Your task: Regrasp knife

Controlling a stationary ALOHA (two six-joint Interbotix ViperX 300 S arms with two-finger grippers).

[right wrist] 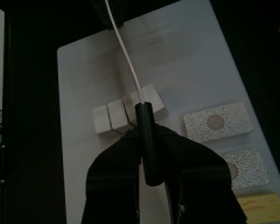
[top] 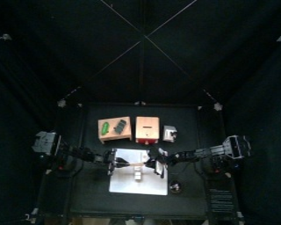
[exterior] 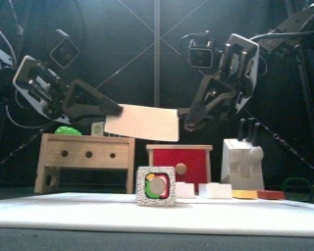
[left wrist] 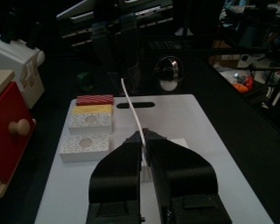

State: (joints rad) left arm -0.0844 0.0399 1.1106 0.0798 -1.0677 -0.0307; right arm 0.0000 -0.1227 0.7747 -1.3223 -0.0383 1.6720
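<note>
While both arms meet over the bench (top: 140,204), the knife (exterior: 153,122) hangs level between them, held from each end.

Going from the left: the left gripper (left wrist: 146,150) has its jaws closed thin on the blade's edge end, blade running straight away from it. The cleaver's long axis lies side to side above the white cutting board (left wrist: 189,131). At the right, the right gripper (right wrist: 150,144) has its jaws partly closed around the black handle (right wrist: 149,140). Neither arm is nearer; my judgement is that one must let go.
</note>
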